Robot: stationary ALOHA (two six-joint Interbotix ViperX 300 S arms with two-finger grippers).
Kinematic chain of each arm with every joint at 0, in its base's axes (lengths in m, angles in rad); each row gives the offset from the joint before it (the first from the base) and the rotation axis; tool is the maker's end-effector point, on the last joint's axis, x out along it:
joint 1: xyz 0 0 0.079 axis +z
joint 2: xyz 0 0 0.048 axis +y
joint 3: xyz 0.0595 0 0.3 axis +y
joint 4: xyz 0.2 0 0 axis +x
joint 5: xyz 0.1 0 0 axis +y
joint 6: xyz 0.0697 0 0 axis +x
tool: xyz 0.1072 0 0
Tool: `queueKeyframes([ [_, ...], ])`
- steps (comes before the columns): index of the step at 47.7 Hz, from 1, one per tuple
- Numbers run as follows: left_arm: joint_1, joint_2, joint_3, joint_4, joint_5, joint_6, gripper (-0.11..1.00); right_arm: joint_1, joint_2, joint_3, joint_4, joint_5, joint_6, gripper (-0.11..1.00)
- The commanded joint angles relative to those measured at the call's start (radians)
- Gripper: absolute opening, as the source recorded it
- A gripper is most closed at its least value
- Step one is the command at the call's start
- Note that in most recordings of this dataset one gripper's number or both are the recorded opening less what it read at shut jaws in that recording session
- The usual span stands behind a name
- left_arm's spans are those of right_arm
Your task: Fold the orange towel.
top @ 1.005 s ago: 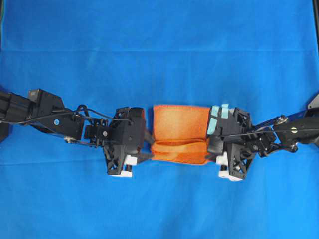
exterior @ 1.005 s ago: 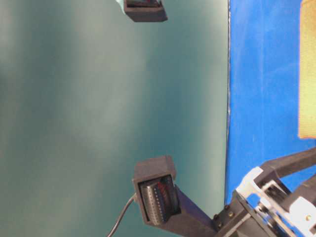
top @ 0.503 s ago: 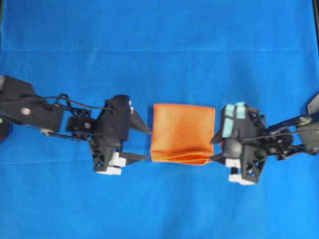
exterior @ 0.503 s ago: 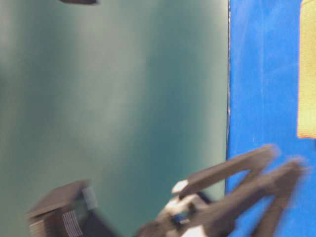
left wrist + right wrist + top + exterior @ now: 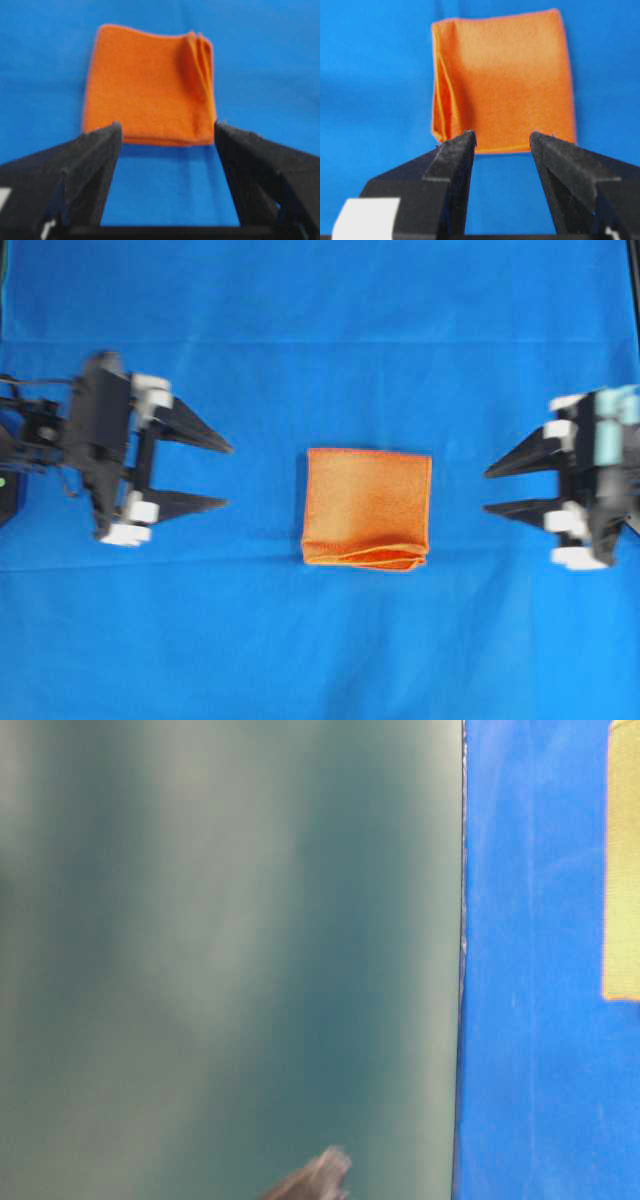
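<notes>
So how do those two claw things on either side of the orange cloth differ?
The left end effector sits left of the orange towel, pointing right; the right end effector mirrors it. The right carries pale teal tape; the left shows none. Both are black, open, empty and clear of the towel.

Table-level view cuts off the orange towel (image 5: 624,860); a blurred dark shape (image 5: 310,1184) stays unidentifiable

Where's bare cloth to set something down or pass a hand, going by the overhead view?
Bare blue table cover runs across the far strip above the orange towel and the near strip below it. Gaps also lie between the towel and the open left gripper, and between it and the open right gripper. Only the far left and right edges are crowded, by the arms.
</notes>
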Motion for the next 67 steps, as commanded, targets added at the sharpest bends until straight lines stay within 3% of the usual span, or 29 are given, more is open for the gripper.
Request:
queueKeyframes([
  [1,0.015,-0.107,0.054,0.003,-0.031,0.002,0.68,-0.008,-0.083,0.025,-0.028,-0.003,0.0,0.54],
  [19,0.028,-0.483,0.299,0.003,-0.043,0.002,0.68,-0.072,-0.407,0.235,-0.109,-0.044,0.0,0.54],
  [31,0.031,-0.641,0.397,0.005,-0.035,0.002,0.65,-0.141,-0.477,0.302,-0.114,-0.057,0.0,0.54],
  [39,0.035,-0.655,0.403,0.003,-0.025,0.002,0.65,-0.176,-0.471,0.305,-0.115,-0.071,0.0,0.54],
  [67,0.038,-0.655,0.405,0.003,-0.023,0.0,0.65,-0.178,-0.468,0.307,-0.114,-0.071,0.0,0.54],
])
